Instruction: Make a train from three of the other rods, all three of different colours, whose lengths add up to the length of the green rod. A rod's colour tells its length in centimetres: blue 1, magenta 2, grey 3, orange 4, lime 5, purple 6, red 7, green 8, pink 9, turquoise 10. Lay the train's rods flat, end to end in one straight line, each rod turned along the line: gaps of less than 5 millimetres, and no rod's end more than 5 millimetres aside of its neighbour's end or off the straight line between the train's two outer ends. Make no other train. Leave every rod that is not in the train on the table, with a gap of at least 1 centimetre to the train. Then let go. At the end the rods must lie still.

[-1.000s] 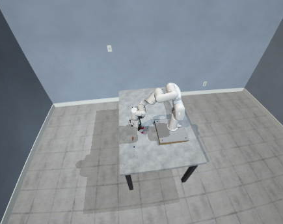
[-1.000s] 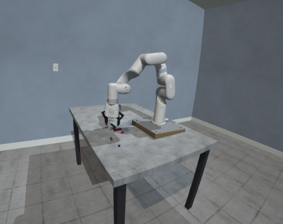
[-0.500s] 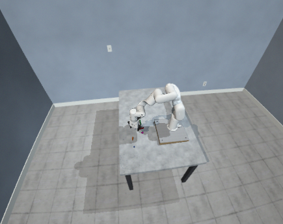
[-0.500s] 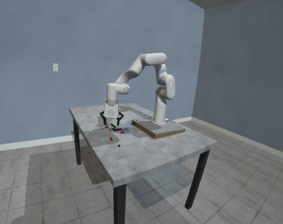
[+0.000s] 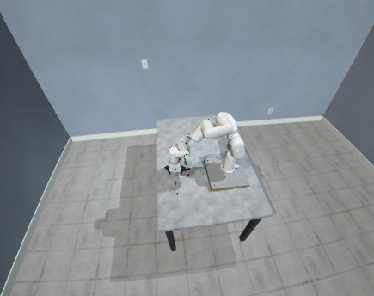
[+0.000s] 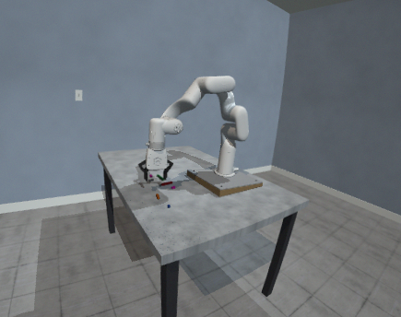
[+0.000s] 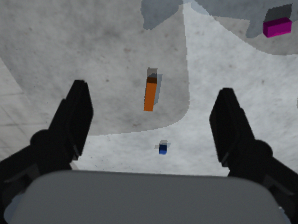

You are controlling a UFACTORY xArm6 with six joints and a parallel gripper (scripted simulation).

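The black-fingered gripper points down above the grey stone-look table, its fingers wide apart. In the wrist view a short, square-edged orange rod lies between the fingers' lines, untouched, near a tiny blue rod. The slim green rod lies near a longish red rod. The white jointed arm arches up and over from its base.

blue-grey walls | tiled floor | grey table, dark legs
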